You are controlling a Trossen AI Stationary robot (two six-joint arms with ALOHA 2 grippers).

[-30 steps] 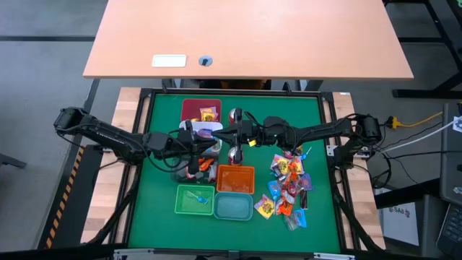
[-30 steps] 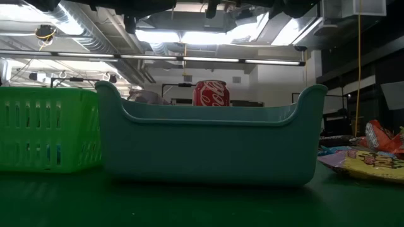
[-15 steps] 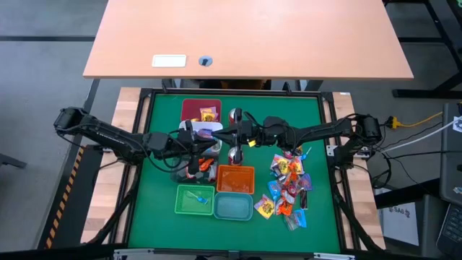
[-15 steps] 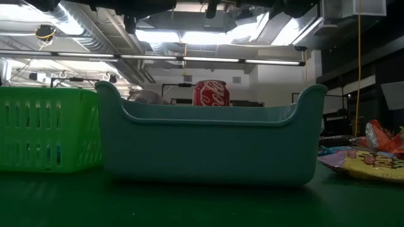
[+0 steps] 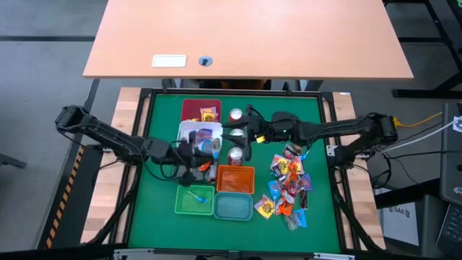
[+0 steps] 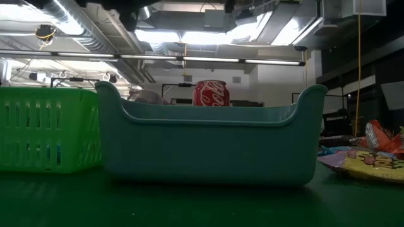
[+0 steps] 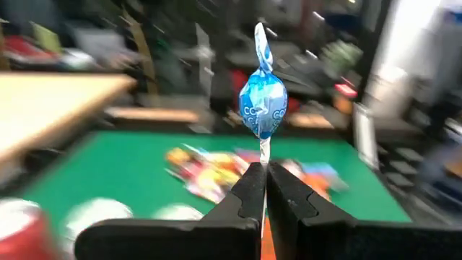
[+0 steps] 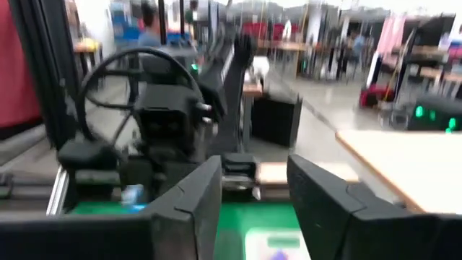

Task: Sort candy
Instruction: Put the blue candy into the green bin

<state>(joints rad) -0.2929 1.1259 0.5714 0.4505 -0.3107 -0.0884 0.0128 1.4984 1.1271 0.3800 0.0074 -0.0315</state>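
My left gripper (image 5: 204, 148) is shut on a blue lollipop (image 7: 263, 108), held up above the white bin (image 5: 192, 132) and the orange bin (image 5: 235, 178). My right gripper (image 5: 244, 133) stands open with nothing between its fingers (image 8: 253, 195), level, near the red-and-silver cans (image 5: 235, 115) and facing the left arm. The candy pile (image 5: 289, 184) of yellow, blue, red and orange wrappers lies on the green mat at the right. Some yellow sweets lie in the maroon bin (image 5: 195, 108). My left gripper pinches the lollipop's white stick (image 7: 263, 153) between its two shut fingertips (image 7: 249, 189), below the blue wrapped head. The lollipop stands upright above the fingers, head up, lifted clear of the bins and the mat.
A green bin (image 5: 194, 200) and a teal bin (image 5: 232, 206) stand at the near side; in the low view the teal bin (image 6: 208, 142) fills the middle with a can (image 6: 209, 93) behind it. A wooden table (image 5: 245, 36) lies beyond the far edge.
My right gripper has drawn back toward the table's right edge, away from my left gripper. My left gripper has swung a little toward the near edge with the lollipop, uncovering the white bin.
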